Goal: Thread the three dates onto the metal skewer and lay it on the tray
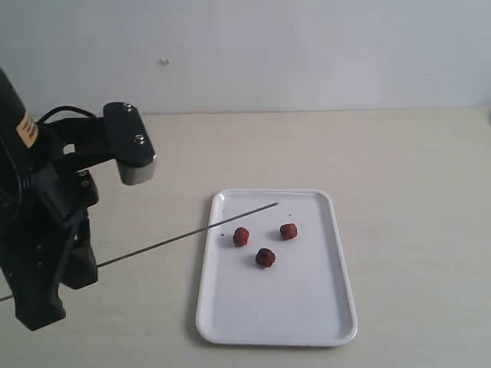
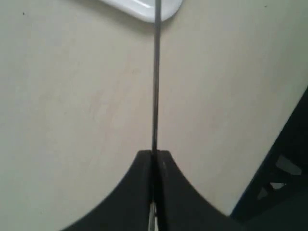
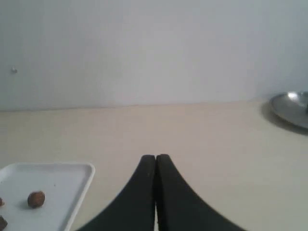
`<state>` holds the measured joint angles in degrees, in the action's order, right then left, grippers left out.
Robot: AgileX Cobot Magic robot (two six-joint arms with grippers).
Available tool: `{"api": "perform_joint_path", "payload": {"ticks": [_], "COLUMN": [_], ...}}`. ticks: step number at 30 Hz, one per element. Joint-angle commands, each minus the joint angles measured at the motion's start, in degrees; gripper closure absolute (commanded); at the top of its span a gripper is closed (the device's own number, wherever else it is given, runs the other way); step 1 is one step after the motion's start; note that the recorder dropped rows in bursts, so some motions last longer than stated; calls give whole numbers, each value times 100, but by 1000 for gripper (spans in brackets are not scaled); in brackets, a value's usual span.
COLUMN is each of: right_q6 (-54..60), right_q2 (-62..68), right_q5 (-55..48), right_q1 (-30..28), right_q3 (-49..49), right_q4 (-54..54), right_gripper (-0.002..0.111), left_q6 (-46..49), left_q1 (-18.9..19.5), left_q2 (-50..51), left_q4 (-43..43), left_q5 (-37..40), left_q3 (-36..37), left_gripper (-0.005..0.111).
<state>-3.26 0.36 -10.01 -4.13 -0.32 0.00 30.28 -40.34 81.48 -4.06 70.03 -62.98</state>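
Note:
Three reddish-brown dates lie loose on the white tray (image 1: 322, 322): one (image 1: 241, 236) to the left, one (image 1: 288, 231) to the right, one (image 1: 265, 257) nearer the front. My left gripper (image 2: 154, 154) is shut on the thin metal skewer (image 1: 184, 236), which slants from the left arm up over the tray's far left corner, its tip above the tray and short of the dates. The skewer (image 2: 156, 77) runs straight out from the jaws toward the tray corner (image 2: 144, 8). My right gripper (image 3: 155, 157) is shut and empty, out of the exterior view; three dates show on the tray (image 3: 72, 192).
The left arm's black body (image 1: 46, 230) fills the left edge of the exterior view. A grey metal dish (image 3: 291, 108) sits at the table's far side in the right wrist view. A pale wall stands behind the table.

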Motion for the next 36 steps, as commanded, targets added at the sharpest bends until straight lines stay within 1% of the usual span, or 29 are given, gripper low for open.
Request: {"api": "perform_joint_path", "payload": {"ticks": [1,3,4,5,7,10,11,13,14,15,16,17,18,22,27,29,32,34,36], "right_q6": [18,-11,-154,-633,-942,-1316,-1797,-3135,-3576,-4034,-4557,-5156,-5245,-5111,-5071,-4925,-4200,-3388,-2628], "right_q2": [-36,-36,-36,-36,-36,-36,-36,-36,-36,-36,-36,154,403,1645,3401,4108,5334,6063,6830], "right_q5": [1210,1886,2046,2207,2223,2250,2239,2375,2461,2356,2188,2025,1933,1703,712,499,-113,-831,-1826], "right_q1": [-31,-31,-31,-31,-31,-31,-31,-21,16,108,166,182,182,182,182,242,573,867,1172], "right_q3": [32,32,32,32,32,32,32,32,32,-29,-185,-417,-620,-1615,-2796,-3135,-3708,-4147,-4721], "right_q4": [0,32,55,145,159,159,159,105,-500,-1780,-2611,-3243,-3429,-3500,-3508,-3508,-3358,-3142,-2712], "right_gripper": [108,108,108,108,108,108,108,108,108,108,108,108,108,108,108,108,108,108,108], "left_q6": [-764,-1158,-1218,-1258,-1258,-1206,-1206,-1206,-1206,-1216,-1225,-1238,-1250,-1250,-1250,-1250,-1276,-1276,-1288], "left_q1": [236,416,490,623,703,721,721,721,721,721,721,721,721,721,721,721,721,721,721], "left_q2": [-97,-85,-85,-85,-85,-61,-13,51,72,97,124,123,123,123,123,123,123,123,123], "left_q4": [28,62,77,77,77,77,77,77,77,77,77,77,77,77,66,66,66,51,51], "left_q5": [-308,-459,-459,-459,-459,-475,-485,-485,-485,-485,-485,-474,-424,-293,-283,-283,-267,-267,-257], "left_q3": [115,129,144,179,209,355,416,443,443,433,433,433,433,433,433,433,433,433,433], "left_gripper": [107,107,107,107,107,107,107,107,107,107,107,107,107,107,107,107,107,107,107]}}
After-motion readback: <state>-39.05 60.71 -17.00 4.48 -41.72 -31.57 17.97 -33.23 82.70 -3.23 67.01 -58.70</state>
